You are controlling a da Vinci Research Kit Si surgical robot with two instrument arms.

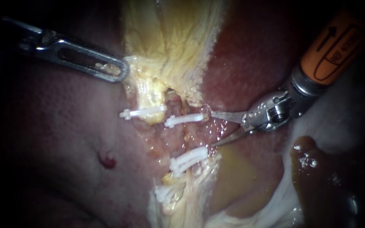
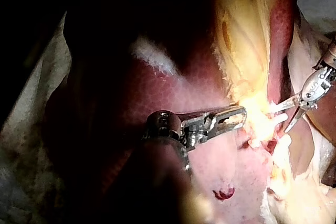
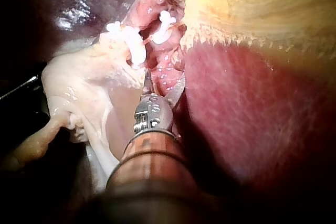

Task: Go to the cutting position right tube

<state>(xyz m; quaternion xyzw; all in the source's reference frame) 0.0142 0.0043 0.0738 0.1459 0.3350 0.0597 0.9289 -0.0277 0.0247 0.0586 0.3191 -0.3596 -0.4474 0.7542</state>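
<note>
surface: wet tissue fills the endoscope view. Dark red liver (image 1: 250, 55) on the right, pale pink tissue (image 1: 55, 135) with a small red spot (image 1: 107, 160) on the left, yellow tissue (image 1: 170, 38) down the middle.
fluid: glossy brown pool (image 1: 317, 173) low right.
room: seen in the left wrist view only. White cloth (image 2: 31, 108) around the specimen, the rest dark.
left instrument (image 1: 121, 69): shaft from upper left, jaws together, clamped on the edge of the yellow tissue.
right instrument (image 1: 211, 129): orange-collared shaft from upper right, two thin blades apart, gripping nothing.
right tube (image 1: 191, 136): pink strand below the yellow tissue, running from the upper clip (image 1: 184, 120) to the lower clip (image 1: 189, 158). Blade tips sit just beside its right edge, level with the bare stretch between those two clips.
left clip (image 1: 142, 112): on the neighbouring strand, apart from the blades.
bottom clip (image 1: 165, 194): lowest, in pale shreds.
endoscope only: all four clips at once, both blade tips clear.
left wrist only: the cloth, and the left jaws side-on against the yellow tissue. The right blades show small, spread, ahead of them.
right wrist only: looks along its own shaft. The wrist joint hides part of the blades, two clips lie ahead of them, and liver is beside the shaft.
</note>
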